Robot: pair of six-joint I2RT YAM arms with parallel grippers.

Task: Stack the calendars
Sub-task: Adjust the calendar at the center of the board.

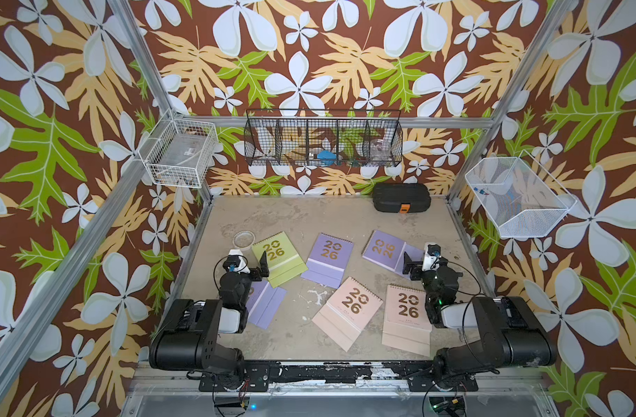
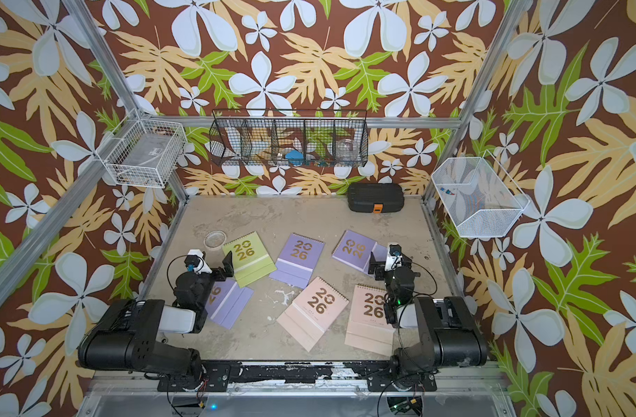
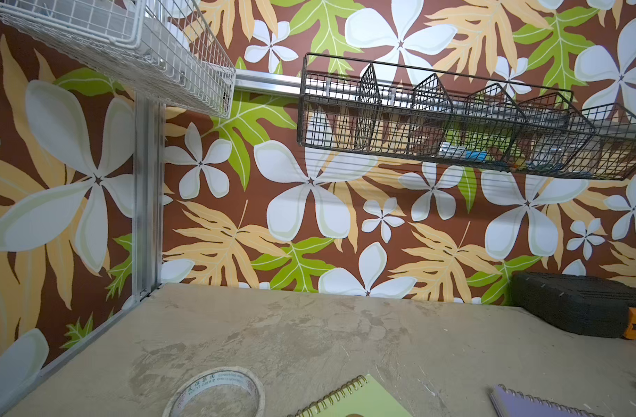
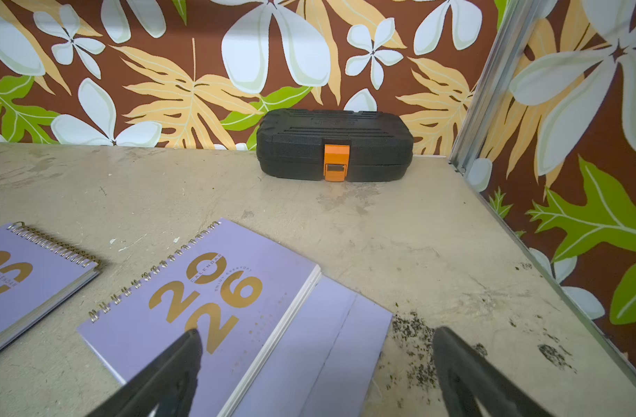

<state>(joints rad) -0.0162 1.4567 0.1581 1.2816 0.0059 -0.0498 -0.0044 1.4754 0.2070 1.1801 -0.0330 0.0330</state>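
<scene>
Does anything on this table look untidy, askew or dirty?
Yes. The six calendars lie scattered at different angles, none stacked. The lime green calendar appears to overlap a corner of the lilac calendar beside the left arm. Near its right edge the table is littered with dark specks.

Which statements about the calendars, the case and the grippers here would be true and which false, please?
1. The lime green calendar lies next to the tape roll. True.
2. The black case sits at the near edge of the table. False: it sits at the far edge, against the back wall.
3. The right gripper is open, partly over a lilac calendar. True.
4. The pale pink calendars are stacked. False: both lie flat, side by side.
5. The left gripper grips a calendar. False: it is open and holds nothing.
</scene>
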